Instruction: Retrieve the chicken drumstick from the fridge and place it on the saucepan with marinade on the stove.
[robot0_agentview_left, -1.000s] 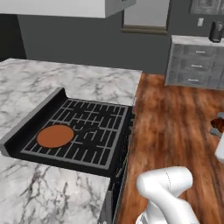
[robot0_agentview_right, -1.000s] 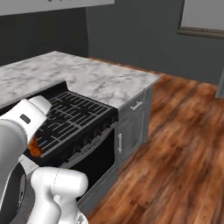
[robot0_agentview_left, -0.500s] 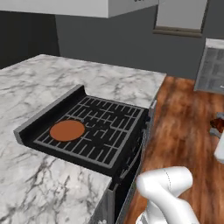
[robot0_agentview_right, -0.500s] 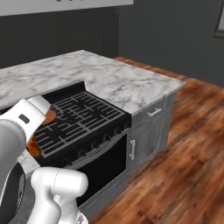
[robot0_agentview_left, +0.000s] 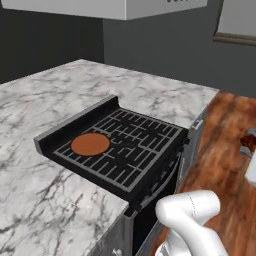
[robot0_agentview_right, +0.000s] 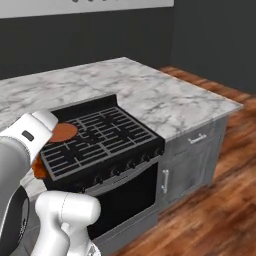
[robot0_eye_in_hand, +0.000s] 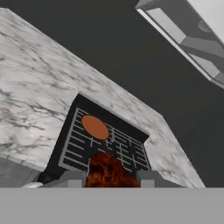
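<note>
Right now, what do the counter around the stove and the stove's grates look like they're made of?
The counter looks like polished marble: white with grey veins. The grates on the stove look like matt grey metal, perhaps cast iron: thin straight bars over a black top.

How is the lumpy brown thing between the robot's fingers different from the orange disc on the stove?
The drumstick is lumpy, dark and mottled; the saucepan shows as a smooth, flat, even orange-brown disc. The drumstick is held up off the stove in the gripper; the saucepan rests on the grates at a back corner. The saucepan is round; the drumstick is irregular. Both are brownish-orange.
</note>
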